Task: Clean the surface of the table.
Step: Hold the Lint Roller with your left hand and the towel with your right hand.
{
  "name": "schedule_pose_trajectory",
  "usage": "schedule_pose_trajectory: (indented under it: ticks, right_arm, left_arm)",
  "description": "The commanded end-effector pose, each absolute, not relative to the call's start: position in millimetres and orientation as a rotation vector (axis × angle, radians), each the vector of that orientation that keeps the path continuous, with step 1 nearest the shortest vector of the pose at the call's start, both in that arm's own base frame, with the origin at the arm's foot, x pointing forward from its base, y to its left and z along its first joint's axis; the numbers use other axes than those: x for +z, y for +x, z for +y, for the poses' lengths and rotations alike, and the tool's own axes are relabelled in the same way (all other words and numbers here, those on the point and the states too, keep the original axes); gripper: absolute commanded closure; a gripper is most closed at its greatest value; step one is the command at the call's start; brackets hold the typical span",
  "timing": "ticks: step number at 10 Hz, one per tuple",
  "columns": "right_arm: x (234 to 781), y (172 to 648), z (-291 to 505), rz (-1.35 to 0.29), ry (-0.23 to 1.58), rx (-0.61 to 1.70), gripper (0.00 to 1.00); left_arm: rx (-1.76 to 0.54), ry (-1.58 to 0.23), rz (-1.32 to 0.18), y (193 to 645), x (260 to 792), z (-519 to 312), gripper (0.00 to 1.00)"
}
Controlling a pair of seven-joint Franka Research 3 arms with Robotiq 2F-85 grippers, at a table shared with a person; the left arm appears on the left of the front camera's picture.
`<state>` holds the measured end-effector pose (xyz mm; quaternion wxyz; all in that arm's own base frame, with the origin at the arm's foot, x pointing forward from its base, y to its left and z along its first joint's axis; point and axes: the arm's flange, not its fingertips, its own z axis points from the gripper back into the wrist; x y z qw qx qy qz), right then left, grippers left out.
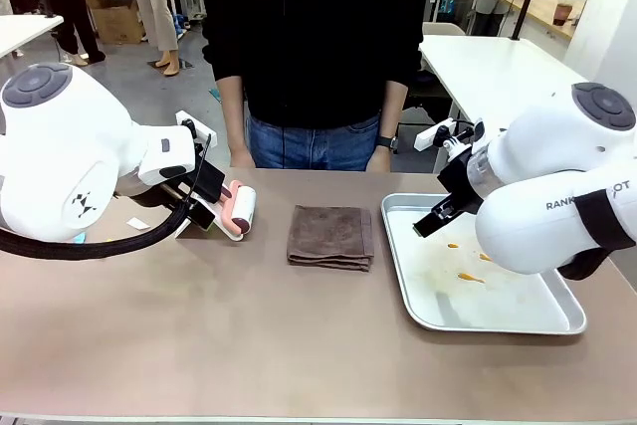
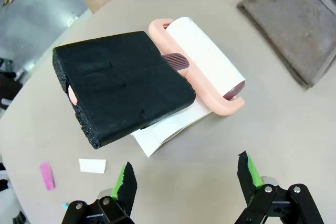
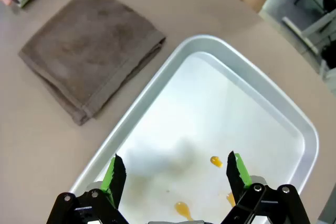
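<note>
Brownish-taupe worktop (image 1: 249, 345) spreads across the whole front view, with a person (image 1: 314, 47) in a black top standing at its far edge. A folded brown cloth (image 1: 330, 237) lies near the middle of it. Left of the cloth rests a pink lint roller (image 1: 240, 210) with a white roll. A block of black foam (image 2: 121, 85) covers its handle, and a white sheet (image 2: 168, 129) lies under it. The left tool (image 2: 186, 174) hovers over bare worktop just short of the foam, on the side of the roller away from the cloth. Its green-padded fingers are spread wide and hold nothing. A pink scrap (image 2: 46, 175) and a white scrap (image 2: 92, 165) lie on the worktop close by. Right of the cloth sits a silver tray (image 1: 518, 301) marked with orange smears (image 1: 466, 277). The right tool (image 3: 176, 174) hangs over the tray, jaws fully apart and empty, with the worktop under and around the tray.
</note>
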<state>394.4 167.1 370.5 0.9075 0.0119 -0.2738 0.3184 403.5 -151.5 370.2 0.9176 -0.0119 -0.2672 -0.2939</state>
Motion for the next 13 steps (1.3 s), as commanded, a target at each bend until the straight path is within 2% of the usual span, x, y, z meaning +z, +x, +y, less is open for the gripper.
schedule_pose_trajectory:
  ticks: [1, 3, 5, 7, 9, 11, 13]
  right_arm:
    - [371, 395, 167, -0.566, 0.025, 0.657, 0.0]
    - [370, 394, 167, -0.565, 0.025, 0.657, 0.0]
    - [384, 384, 166, -0.54, 0.041, 0.682, 0.0]
    - [416, 367, 150, -0.556, 0.118, 0.659, 0.0]
    - [452, 344, 126, -0.536, 0.221, 0.618, 0.0]
    - [493, 316, 81, -0.509, 0.349, 0.422, 0.0]
    - [521, 289, 15, -0.549, 0.508, 0.222, 0.0]
  left_arm:
    - [-0.605, -0.024, -0.55, 403, 370, -152, 0.0]
    - [-0.605, -0.024, -0.55, 404, 370, -151, 0.0]
    - [-0.641, -0.105, -0.595, 393, 386, -142, 0.0]
    - [-0.638, -0.156, -0.642, 380, 415, -118, 0.0]
    - [-0.629, -0.175, -0.616, 366, 439, -85, 0.0]
    - [-0.575, -0.258, -0.604, 358, 466, -36, 0.0]
    - [-0.485, -0.463, -0.642, 353, 477, 33, 0.0]
